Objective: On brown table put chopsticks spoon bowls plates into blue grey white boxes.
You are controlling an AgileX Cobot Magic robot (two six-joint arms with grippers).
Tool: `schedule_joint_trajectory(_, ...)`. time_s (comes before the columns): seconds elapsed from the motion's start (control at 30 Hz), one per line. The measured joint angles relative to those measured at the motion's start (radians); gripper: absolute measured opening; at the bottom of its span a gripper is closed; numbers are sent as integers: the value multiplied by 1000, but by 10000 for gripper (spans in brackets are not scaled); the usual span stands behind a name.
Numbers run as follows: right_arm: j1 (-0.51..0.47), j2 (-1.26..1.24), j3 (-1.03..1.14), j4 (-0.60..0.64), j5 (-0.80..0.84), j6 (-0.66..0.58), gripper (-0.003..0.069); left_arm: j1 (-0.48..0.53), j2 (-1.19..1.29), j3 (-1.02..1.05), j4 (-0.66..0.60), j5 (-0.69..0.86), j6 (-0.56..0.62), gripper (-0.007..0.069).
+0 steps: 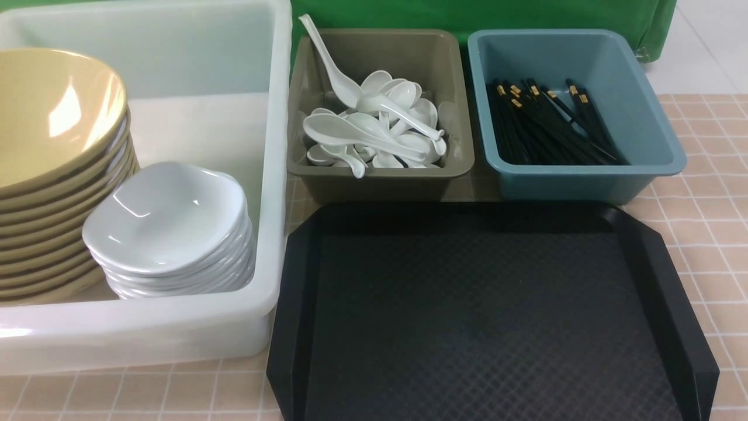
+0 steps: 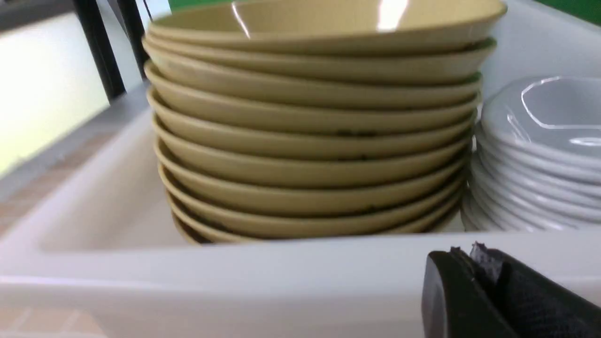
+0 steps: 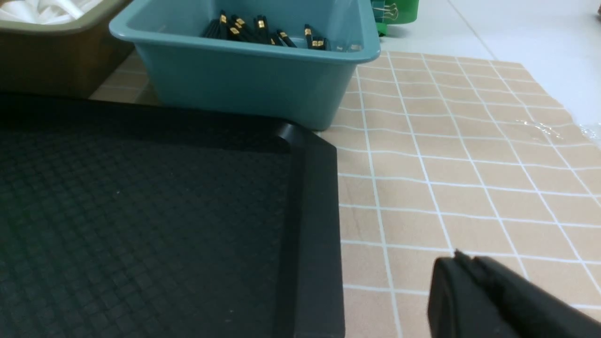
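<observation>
A stack of several tan bowls [image 1: 55,169] and a stack of several white plates [image 1: 172,234] stand in the big white box [image 1: 175,327]. White spoons [image 1: 377,126] fill the olive-grey box [image 1: 380,175]. Black chopsticks [image 1: 546,123] lie in the blue box [image 1: 590,175]. My left gripper [image 2: 467,256] is shut and empty, just outside the white box's near wall [image 2: 281,277], facing the bowls [image 2: 314,136] and plates [image 2: 540,155]. My right gripper [image 3: 462,263] is nearly shut and empty over the brown table [image 3: 469,164], beside the tray's right rim. Neither gripper shows in the front view.
A black textured tray [image 1: 485,316] with angled corners lies empty on the brown table [image 1: 713,193] in front of the two small boxes. A green cloth [image 1: 479,14] hangs behind the boxes. The blue box [image 3: 253,75] stands just past the tray's far right corner [image 3: 310,141].
</observation>
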Motion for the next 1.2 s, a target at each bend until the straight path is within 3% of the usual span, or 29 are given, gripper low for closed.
schedule_joint_trajectory(0.3, -1, 0, 0, 0, 0, 0, 76, -56, 0, 33, -125, 82, -67, 4)
schedule_joint_trajectory(0.5, -1, 0, 0, 0, 0, 0, 79, -160, 0, 33, -165, 85, 7, 4)
schedule_joint_trajectory(0.83, -1, 0, 0, 0, 0, 0, 90, -163, 0, 33, -278, 84, 159, 4)
schedule_joint_trajectory(1.2, -1, 0, 0, 0, 0, -1, 100, -163, 0, 33, -282, 84, 180, 4)
